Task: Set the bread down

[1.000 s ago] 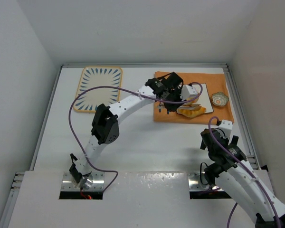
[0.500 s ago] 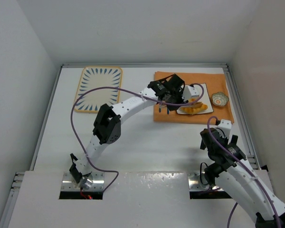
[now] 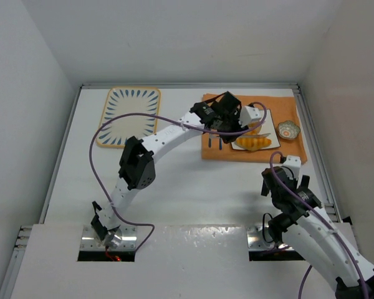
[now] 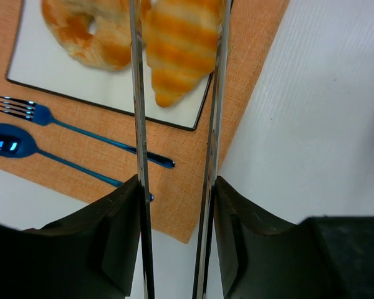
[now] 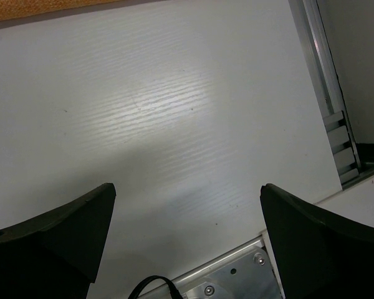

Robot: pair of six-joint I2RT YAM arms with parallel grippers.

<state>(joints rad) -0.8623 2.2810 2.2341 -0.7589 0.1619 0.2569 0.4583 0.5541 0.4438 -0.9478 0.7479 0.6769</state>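
Observation:
My left gripper (image 4: 177, 187) (image 3: 229, 119) is shut on a pair of metal tongs (image 4: 137, 124). The tong blades reach over a white square plate (image 4: 112, 93) (image 3: 267, 118). The oval loaf with a scored, striped top (image 4: 181, 43) (image 3: 252, 142) sits between the blades at the plate's near edge; I cannot tell if it is lifted. The round knotted bun (image 4: 87, 31) lies on the plate to the loaf's left; in the top view the arm mostly hides it. My right gripper (image 5: 187, 193) (image 3: 285, 177) is open and empty over bare table.
The plate lies on an orange placemat (image 3: 287, 151) (image 4: 174, 205), with a blue fork (image 4: 25, 111) and blue spoon (image 4: 6, 142) beside it. A small patterned bowl (image 3: 288, 130) sits on the mat's right. A patterned tray (image 3: 129, 116) lies at the far left.
The left gripper with the tongs has shifted slightly over the plate, and the loaf has moved a little with it. The right arm has barely moved.

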